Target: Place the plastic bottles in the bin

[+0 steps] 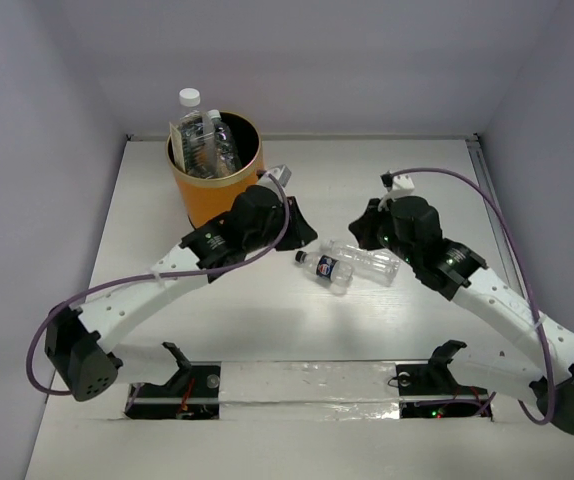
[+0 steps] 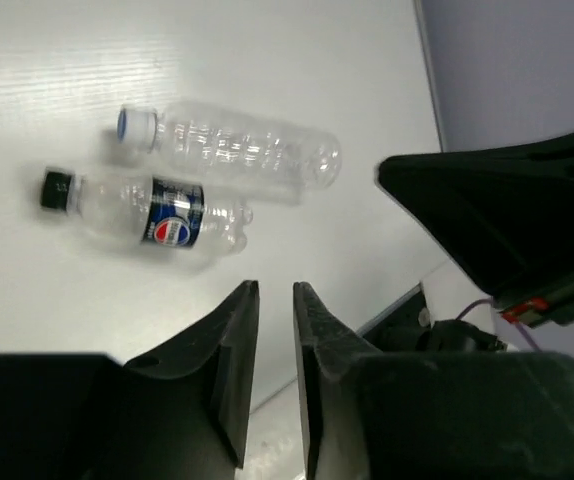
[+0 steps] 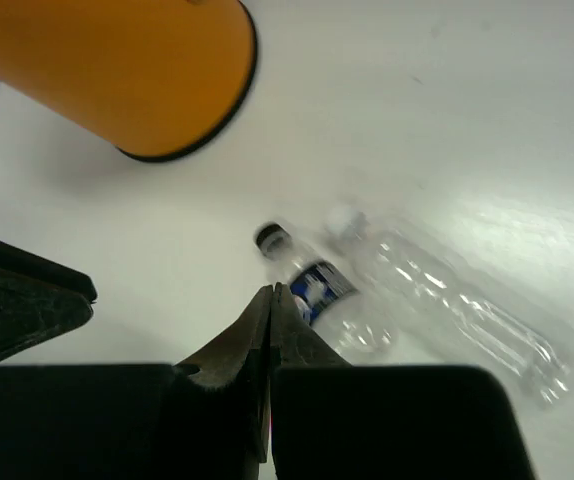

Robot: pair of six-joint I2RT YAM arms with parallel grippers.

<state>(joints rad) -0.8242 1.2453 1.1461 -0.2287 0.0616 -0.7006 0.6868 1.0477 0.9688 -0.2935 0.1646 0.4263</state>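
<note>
While the left end effector (image 2: 275, 292) hangs slightly open and the right end effector (image 3: 270, 292) clenched, both empty, the labelled bottle (image 1: 329, 268) and clear bottle (image 1: 372, 263) lie side by side on the bench (image 1: 427, 190) between them, long axes crosswise, caps toward the left arm, which stands nearer the bin (image 1: 212, 195).

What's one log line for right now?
bin: bottles inside | blue-label bottle, clear bottle: lying on table | left jaws: slightly open, empty | right jaws: shut, empty
</note>
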